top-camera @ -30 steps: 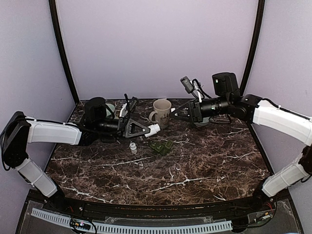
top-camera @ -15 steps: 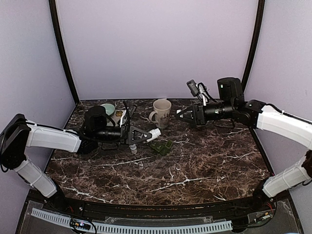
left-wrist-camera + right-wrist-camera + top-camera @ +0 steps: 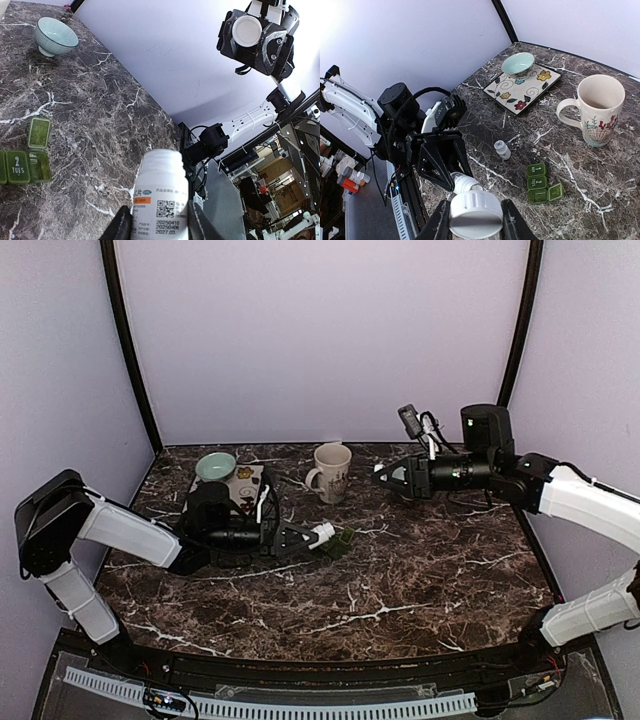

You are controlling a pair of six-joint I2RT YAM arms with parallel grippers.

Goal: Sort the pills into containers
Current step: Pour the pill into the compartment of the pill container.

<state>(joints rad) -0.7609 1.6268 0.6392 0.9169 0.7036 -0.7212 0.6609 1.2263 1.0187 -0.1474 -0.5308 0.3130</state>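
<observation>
My left fingers (image 3: 123,227) grip the open bottle (image 3: 320,533) sideways, mouth pointing 3 o'clock at the pill box (image 3: 340,543) just beside it. My right fingers (image 3: 439,222) hold the cap (image 3: 476,214).

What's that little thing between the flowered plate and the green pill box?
A small white bottle sits there, touching neither the flowered plate nor the green pill box. The right wrist view shows it.

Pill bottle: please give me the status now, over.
Left fingers shut on open bottle, held level, mouth near green pill box. Right fingers hold white cap above the table. Small bottle stands beside pill box.
</observation>
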